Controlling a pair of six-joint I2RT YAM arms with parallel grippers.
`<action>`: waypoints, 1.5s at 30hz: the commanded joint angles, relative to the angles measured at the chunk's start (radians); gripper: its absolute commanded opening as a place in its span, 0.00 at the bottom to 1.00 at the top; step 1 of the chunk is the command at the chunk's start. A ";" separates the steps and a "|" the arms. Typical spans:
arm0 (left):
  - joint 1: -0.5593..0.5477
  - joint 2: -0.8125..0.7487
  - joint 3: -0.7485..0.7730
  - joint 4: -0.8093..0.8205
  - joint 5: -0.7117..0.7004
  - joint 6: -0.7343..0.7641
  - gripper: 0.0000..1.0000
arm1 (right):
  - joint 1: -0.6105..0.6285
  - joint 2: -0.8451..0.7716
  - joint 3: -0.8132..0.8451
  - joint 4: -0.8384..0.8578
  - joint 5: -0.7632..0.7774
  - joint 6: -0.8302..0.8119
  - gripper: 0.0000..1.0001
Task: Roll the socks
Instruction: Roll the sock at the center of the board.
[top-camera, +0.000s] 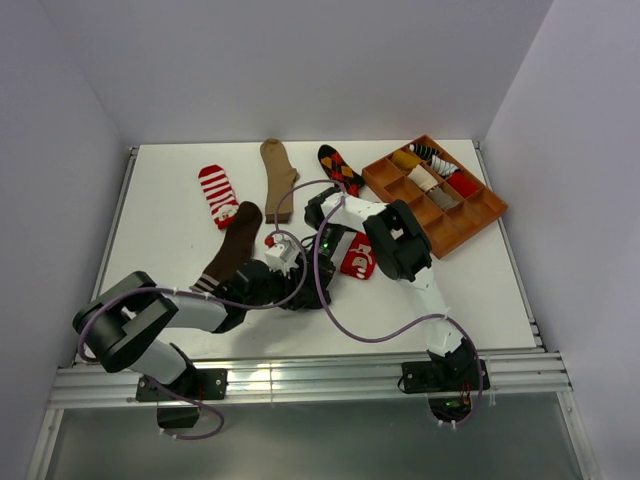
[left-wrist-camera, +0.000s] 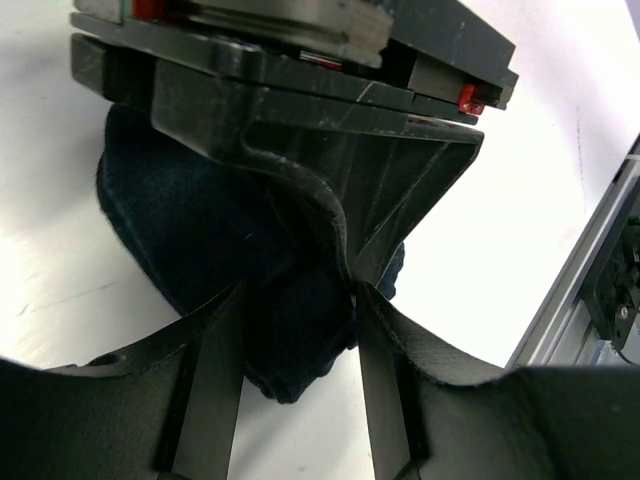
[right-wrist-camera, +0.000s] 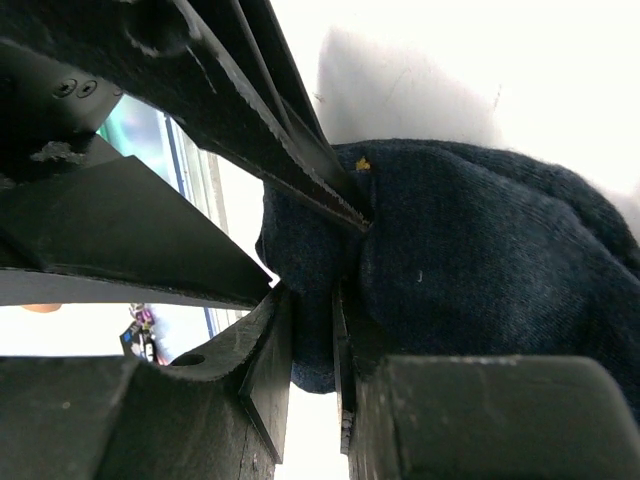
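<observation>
Navy sock (left-wrist-camera: 200, 230), bunched into a half-made roll, sits between both pairs of fingers (left-wrist-camera: 210, 400), left gripper (left-wrist-camera: 297, 300) closing round its bulk, right gripper (right-wrist-camera: 308, 300) nearly shut on a fold, so much rolling looks left: tan sock (top-camera: 279, 175), argyle sock (top-camera: 341, 170) and striped sock (top-camera: 218, 195) beyond the fingertips lie flat.
</observation>
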 joint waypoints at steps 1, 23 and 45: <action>0.009 0.055 0.006 0.030 0.035 0.039 0.50 | -0.011 0.015 -0.011 -0.050 0.008 -0.003 0.22; 0.056 0.138 -0.054 0.162 0.158 -0.038 0.43 | -0.051 -0.023 -0.092 0.022 0.050 0.076 0.21; 0.056 0.190 0.051 -0.103 0.181 -0.150 0.01 | -0.057 -0.218 -0.224 0.317 0.172 0.242 0.56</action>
